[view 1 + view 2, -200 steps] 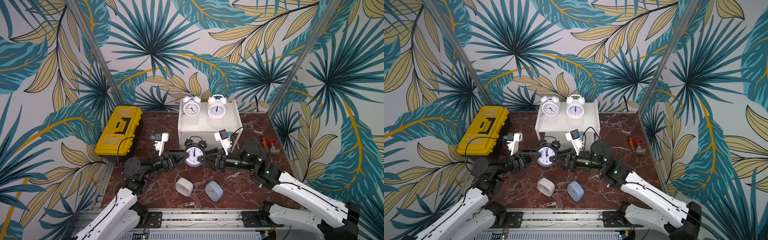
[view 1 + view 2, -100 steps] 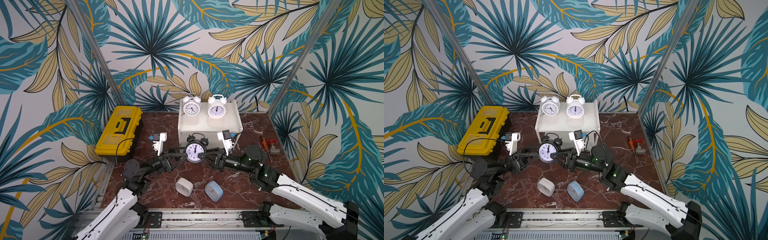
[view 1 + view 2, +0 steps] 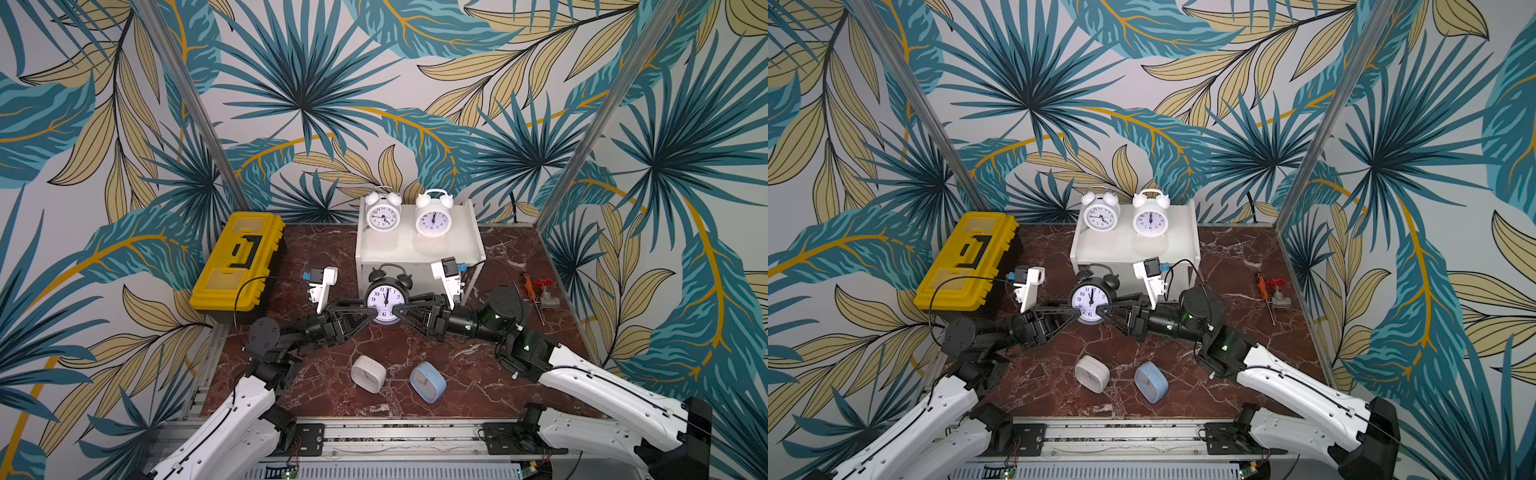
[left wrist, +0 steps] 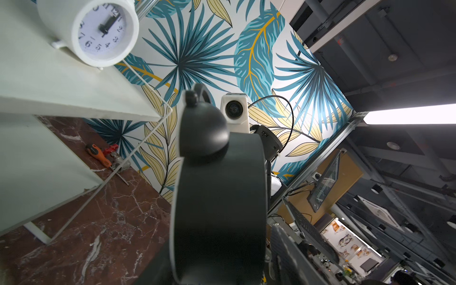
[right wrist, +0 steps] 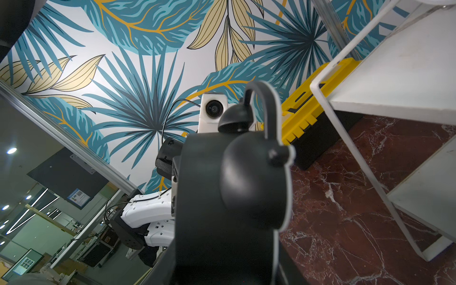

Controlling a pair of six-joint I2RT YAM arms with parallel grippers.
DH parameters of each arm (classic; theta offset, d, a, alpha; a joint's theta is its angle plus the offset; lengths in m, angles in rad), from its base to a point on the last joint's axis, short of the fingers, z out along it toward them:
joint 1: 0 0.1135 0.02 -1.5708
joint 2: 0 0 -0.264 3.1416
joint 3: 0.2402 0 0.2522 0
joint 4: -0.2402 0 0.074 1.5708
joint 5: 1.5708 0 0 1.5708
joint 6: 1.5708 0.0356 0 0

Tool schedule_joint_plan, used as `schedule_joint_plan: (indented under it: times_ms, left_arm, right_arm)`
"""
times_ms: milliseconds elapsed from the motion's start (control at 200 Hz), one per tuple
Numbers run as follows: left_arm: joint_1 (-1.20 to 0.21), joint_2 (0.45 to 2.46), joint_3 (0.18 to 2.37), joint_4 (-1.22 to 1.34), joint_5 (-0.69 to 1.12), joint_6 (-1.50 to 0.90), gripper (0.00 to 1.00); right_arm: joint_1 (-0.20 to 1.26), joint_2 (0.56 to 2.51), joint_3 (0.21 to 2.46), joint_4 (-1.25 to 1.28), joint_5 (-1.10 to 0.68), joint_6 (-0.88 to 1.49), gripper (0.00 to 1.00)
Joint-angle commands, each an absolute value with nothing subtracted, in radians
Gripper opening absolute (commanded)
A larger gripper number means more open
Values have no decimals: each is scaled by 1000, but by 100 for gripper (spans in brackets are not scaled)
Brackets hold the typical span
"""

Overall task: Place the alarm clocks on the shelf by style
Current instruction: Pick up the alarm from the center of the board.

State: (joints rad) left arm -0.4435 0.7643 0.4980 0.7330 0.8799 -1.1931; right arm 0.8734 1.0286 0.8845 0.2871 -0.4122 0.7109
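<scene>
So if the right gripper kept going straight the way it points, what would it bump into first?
The black alarm clock: the right gripper has it between its jaws, seemingly touching. Just beyond, the left gripper points back at it.

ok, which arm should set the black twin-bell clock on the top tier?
Right, likely: the right gripper grips the black twin-bell clock, and the bare top-tier space of the shelf beside the white twin-bell clocks is on its side. The left gripper also flanks the clock; grip unclear.
</scene>
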Motion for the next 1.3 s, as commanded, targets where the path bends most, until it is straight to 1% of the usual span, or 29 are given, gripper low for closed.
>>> schedule_joint_plan:
  times_ms: [0, 50, 100, 170, 220, 255, 285, 336, 426, 506, 671, 726, 871, 992, 1142, 1292]
  left_arm:
    - [-445, 752, 523, 758, 912, -1181, 48]
    - [-445, 751, 522, 762, 906, -1181, 44]
    - [-446, 752, 520, 763, 903, -1180, 39]
    - [-446, 750, 518, 768, 890, -1178, 32]
    - [-445, 747, 515, 767, 870, -1177, 28]
    - [-445, 745, 514, 767, 854, -1175, 27]
    - [-445, 743, 511, 766, 835, -1173, 26]
    - [-445, 734, 504, 762, 803, -1170, 26]
    - [-445, 726, 490, 781, 765, -1175, 27]
    - [-445, 729, 489, 792, 769, -1179, 27]
    - [-446, 736, 491, 804, 788, -1187, 26]
    - [-445, 733, 491, 805, 793, -1190, 26]
    - [-445, 725, 488, 802, 795, -1187, 25]
    - [-445, 733, 491, 813, 803, -1187, 25]
    - [-445, 732, 489, 809, 804, -1183, 25]
    - [-445, 731, 483, 810, 793, -1178, 24]
  right_arm:
    - [865, 1032, 901, 286, -403, 699, 26]
    - [865, 1032, 903, 286, -403, 702, 26]
    - [864, 1034, 905, 294, -403, 704, 29]
    - [864, 1035, 918, 283, -398, 705, 39]
    - [863, 1035, 932, 266, -394, 701, 50]
    - [864, 1033, 942, 252, -391, 696, 59]
    - [865, 1026, 946, 240, -384, 692, 63]
    - [864, 1013, 949, 222, -366, 686, 67]
    - [864, 986, 939, 203, -325, 683, 70]
    - [864, 978, 927, 214, -323, 688, 70]
    - [864, 986, 944, 202, -311, 663, 66]
    - [864, 991, 963, 166, -305, 642, 65]
    - [864, 1019, 1038, 64, -330, 592, 59]
    - [864, 1043, 1085, -2, -343, 556, 58]
    - [864, 1065, 1126, -46, -366, 534, 49]
    - [864, 1063, 1118, -27, -386, 543, 51]
